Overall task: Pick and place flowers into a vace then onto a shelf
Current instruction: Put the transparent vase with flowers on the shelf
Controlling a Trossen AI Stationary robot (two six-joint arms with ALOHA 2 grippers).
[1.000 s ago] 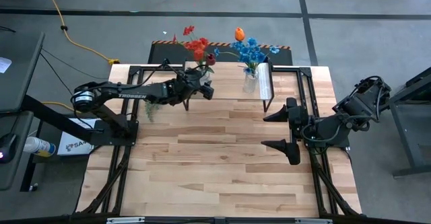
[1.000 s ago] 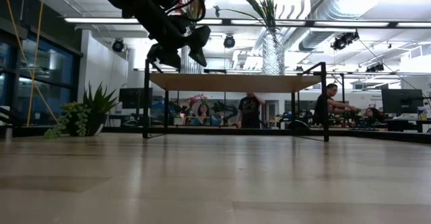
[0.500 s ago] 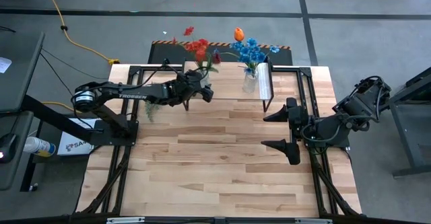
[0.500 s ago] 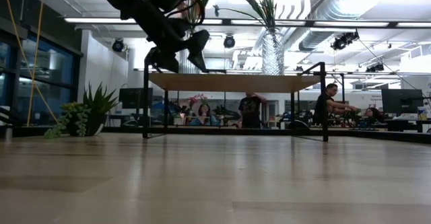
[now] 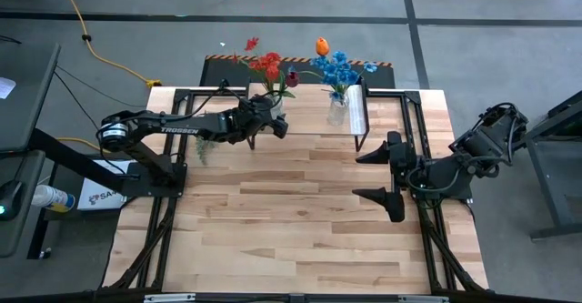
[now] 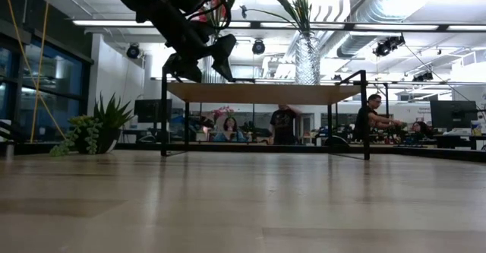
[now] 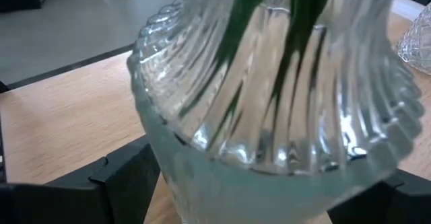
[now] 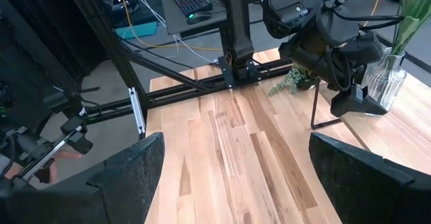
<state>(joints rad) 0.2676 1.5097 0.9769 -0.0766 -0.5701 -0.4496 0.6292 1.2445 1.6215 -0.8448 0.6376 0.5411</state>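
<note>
- The left gripper is at the left end of the shelf. Its fingers are spread on both sides of a ribbed glass vase, and I cannot tell if they touch the glass.
- This vase, with the red flowers in it, stands on the shelf top, at the end far from the second vase with blue flowers.
- I think the step is the release; the gripper should go straight back from the shelf, level, so that no finger catches the vase or the stems.
- The left arm lies long and low toward the shelf.
- The right gripper waits wide open in front of the shelf's right end, above the surface.
</note>
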